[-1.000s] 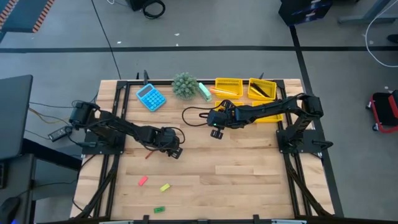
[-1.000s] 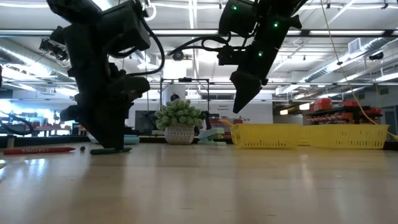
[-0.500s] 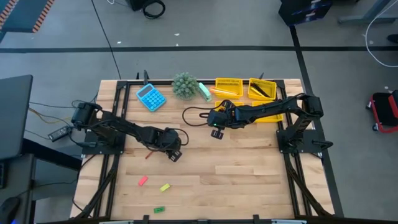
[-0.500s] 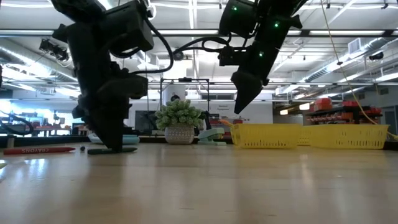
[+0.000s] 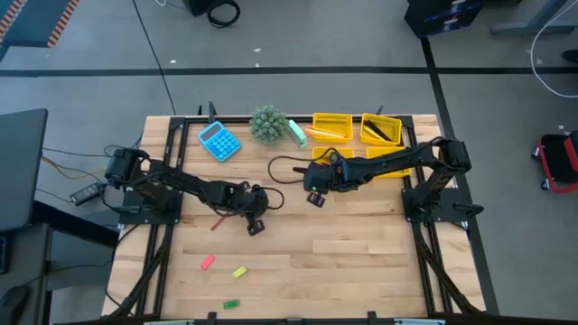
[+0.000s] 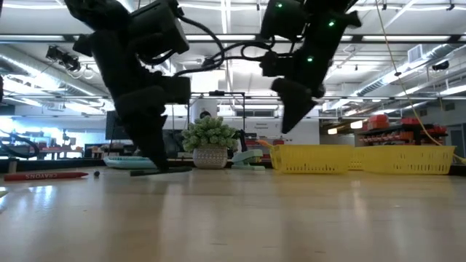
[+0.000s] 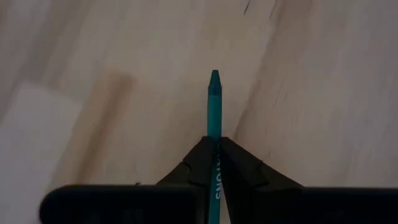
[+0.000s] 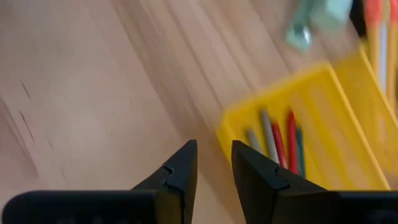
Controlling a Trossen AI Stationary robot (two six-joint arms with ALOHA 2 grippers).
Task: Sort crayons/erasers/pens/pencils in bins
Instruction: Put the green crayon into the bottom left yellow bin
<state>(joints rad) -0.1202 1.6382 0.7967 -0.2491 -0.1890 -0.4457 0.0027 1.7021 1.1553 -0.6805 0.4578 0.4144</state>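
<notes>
My left gripper (image 5: 256, 221) is at the table's middle left, shut on a teal crayon (image 7: 214, 106) whose tip (image 7: 214, 78) sticks out past the fingertips. In the low view the crayon (image 6: 164, 171) shows as a dark level stick under the gripper (image 6: 156, 161). My right gripper (image 5: 313, 195) hangs open above the middle of the table, near a yellow bin (image 8: 292, 143) with several crayons in it. A red crayon (image 5: 217, 223) lies flat left of my left gripper. Pink (image 5: 207, 263), yellow (image 5: 239, 272) and green (image 5: 232, 304) erasers lie near the front edge. My left gripper pinches the teal crayon's wrapped body (image 7: 215, 163) between its two fingers, which slant down from the table's left. The crayon runs between the fingers with its pointed end sticking out beyond them. It lies about level at the table top; whether it is lifted clear, I cannot tell.
Two yellow bins (image 5: 331, 125) (image 5: 380, 129) stand at the far right, with more yellow bins (image 5: 395, 169) under my right arm. A blue calculator (image 5: 219, 141), a small potted plant (image 5: 268, 124) and a pale green object (image 5: 297, 133) stand along the far edge.
My left gripper has rolled about its own axis, shut on the teal crayon and shifted a little toward the table's right. The crayon has moved right with it, staying about level.
</notes>
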